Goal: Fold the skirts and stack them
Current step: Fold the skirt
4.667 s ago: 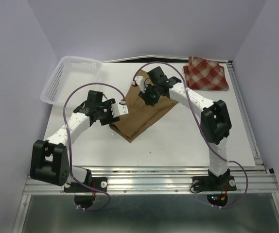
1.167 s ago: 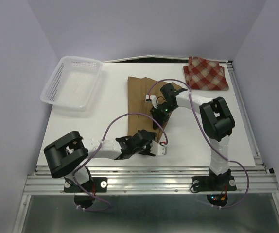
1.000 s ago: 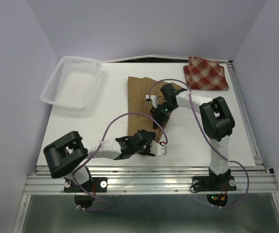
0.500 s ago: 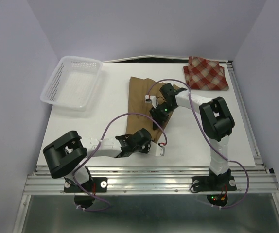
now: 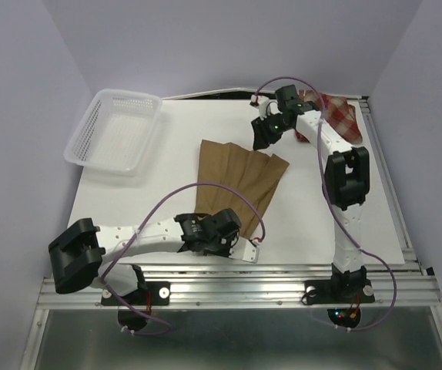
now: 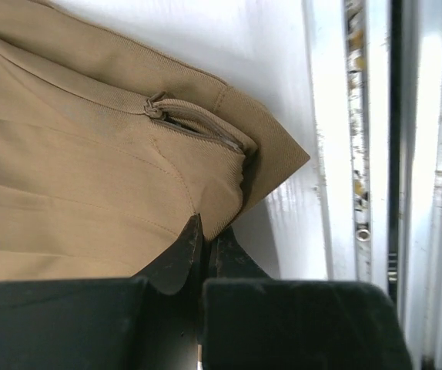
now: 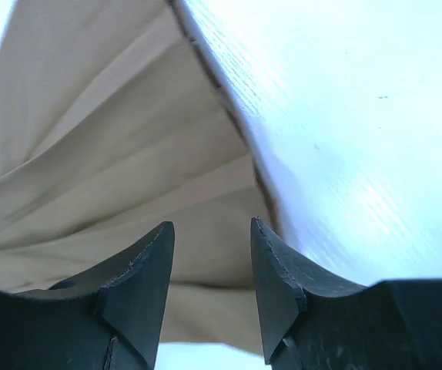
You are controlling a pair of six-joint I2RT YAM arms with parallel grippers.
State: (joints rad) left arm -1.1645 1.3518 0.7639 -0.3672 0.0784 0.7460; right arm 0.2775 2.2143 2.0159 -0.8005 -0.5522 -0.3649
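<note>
The tan skirt (image 5: 240, 177) lies fanned out in pleats at the table's middle. Its waistband corner with a zipper (image 6: 198, 127) points toward the near edge. My left gripper (image 5: 222, 229) is shut on the skirt's waistband end, the cloth pinched between the fingertips (image 6: 205, 230). My right gripper (image 5: 262, 137) hovers open over the skirt's far right edge (image 7: 229, 131), nothing between its fingers (image 7: 209, 235). The folded plaid skirt (image 5: 343, 116) lies at the far right corner, partly hidden by the right arm.
A white mesh basket (image 5: 90, 135) stands at the far left. The table's metal rail (image 6: 359, 154) runs close beside the left gripper at the near edge. Purple cables loop off both arms.
The left gripper has shut on the tan skirt's near end and drawn it nearer. The right gripper has opened, let go and swung away to the far side. The skirt now lies fanned out.
</note>
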